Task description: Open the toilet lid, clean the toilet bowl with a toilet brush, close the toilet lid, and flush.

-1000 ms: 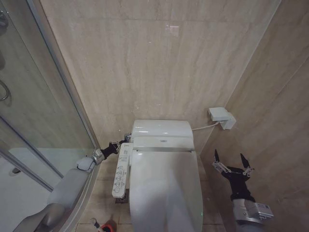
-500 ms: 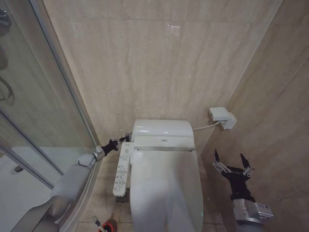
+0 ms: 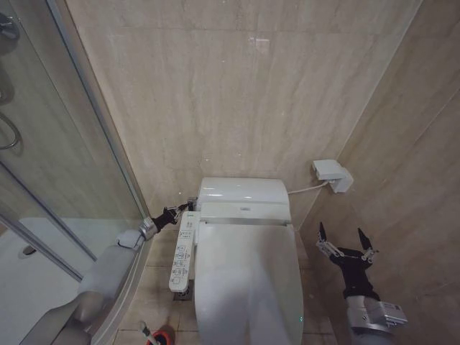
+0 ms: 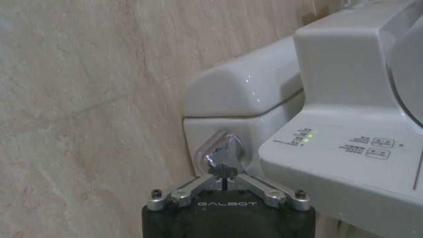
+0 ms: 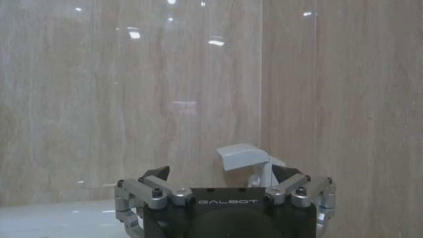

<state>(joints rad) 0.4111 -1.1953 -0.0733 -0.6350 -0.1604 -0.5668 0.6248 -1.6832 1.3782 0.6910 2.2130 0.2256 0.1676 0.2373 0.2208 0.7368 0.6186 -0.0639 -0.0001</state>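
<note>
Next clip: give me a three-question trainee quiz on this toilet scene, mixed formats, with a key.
1. True or false: the toilet lid is raised.
2. The left gripper is at: A) the chrome flush lever on the tank's side, B) the button panel, C) the toilet brush.
3. Fill in: the right gripper waits beside the toilet with its fingers ____.

Key: 1 false; 2 A; 3 open.
</note>
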